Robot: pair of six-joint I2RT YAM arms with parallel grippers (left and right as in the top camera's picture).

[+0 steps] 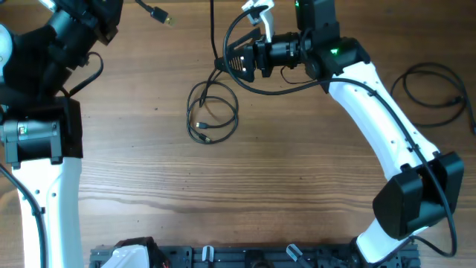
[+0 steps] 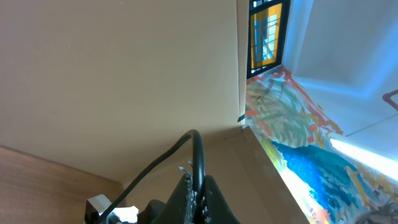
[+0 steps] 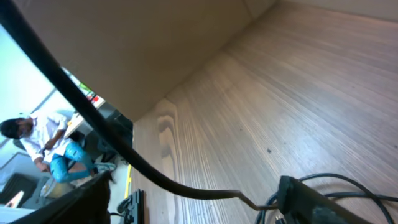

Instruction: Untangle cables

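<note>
The brown wooden counter (image 1: 297, 179) carries the cables. The white right arm's fingers (image 3: 308, 200) stand spread wide, with a thin black cable (image 3: 93, 118) crossing the gap between them. One loose black coil (image 1: 212, 112) lies near their tips, and another black coil (image 1: 435, 89) lies well behind them. The left fingers (image 2: 214, 202) are closed and hold nothing.

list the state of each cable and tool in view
centre cables, loose overlapping loops flat on the table
right cable, loose loop on the table, apart from the rest, nothing touching it
left arm's own cable, raised, not pinched in the left tool
left tool, shut
right tool, open
stretched strand, crossing in front of the right tool, not clamped
</note>
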